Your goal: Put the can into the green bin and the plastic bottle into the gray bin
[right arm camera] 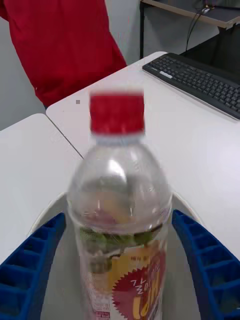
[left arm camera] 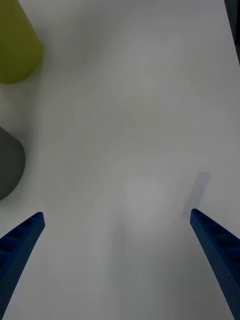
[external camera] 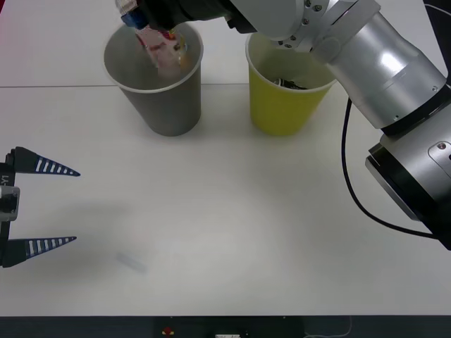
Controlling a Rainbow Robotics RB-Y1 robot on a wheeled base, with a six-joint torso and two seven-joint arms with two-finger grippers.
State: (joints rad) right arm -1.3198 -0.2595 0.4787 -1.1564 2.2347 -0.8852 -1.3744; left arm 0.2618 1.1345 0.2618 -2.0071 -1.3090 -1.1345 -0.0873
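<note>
Two blue ribbed fingers [right arm camera: 30, 265] of the right gripper [right arm camera: 120, 260] are opening at the sides of the plastic bottle [right arm camera: 120, 210], so the jaws are letting go of its body. The bottle is clear, with a red screw cap [right arm camera: 116, 113] and a yellow-and-red label [right arm camera: 132, 285] carrying white script too small and slanted to read. In the front view the right gripper [external camera: 156, 17] is letting go of the plastic bottle [external camera: 161, 48] tilted over the mouth of the gray bin [external camera: 155, 84], its lower part already inside the white rim and its cap end up by the gripper. The can [external camera: 290, 83] shows as a dark shape low inside the green bin [external camera: 285, 95], which stands upright just beside the gray bin on the robot's right; the two bins are near each other but apart.

The left gripper [external camera: 60, 205] hangs at the robot's left edge of the white tabletop [external camera: 232, 225], well apart from both bins, its jaws spread wide with nothing between them. Its wrist view shows the left gripper [left arm camera: 117, 235] over bare tabletop [left arm camera: 135, 100], with the green bin [left arm camera: 15, 45] and gray bin [left arm camera: 9, 162] off at one side.

Beyond the bottle in the right wrist view lie a black keyboard [right arm camera: 197, 80] on the tabletop [right arm camera: 200, 145] and a person in a red top [right arm camera: 65, 45] standing behind it
</note>
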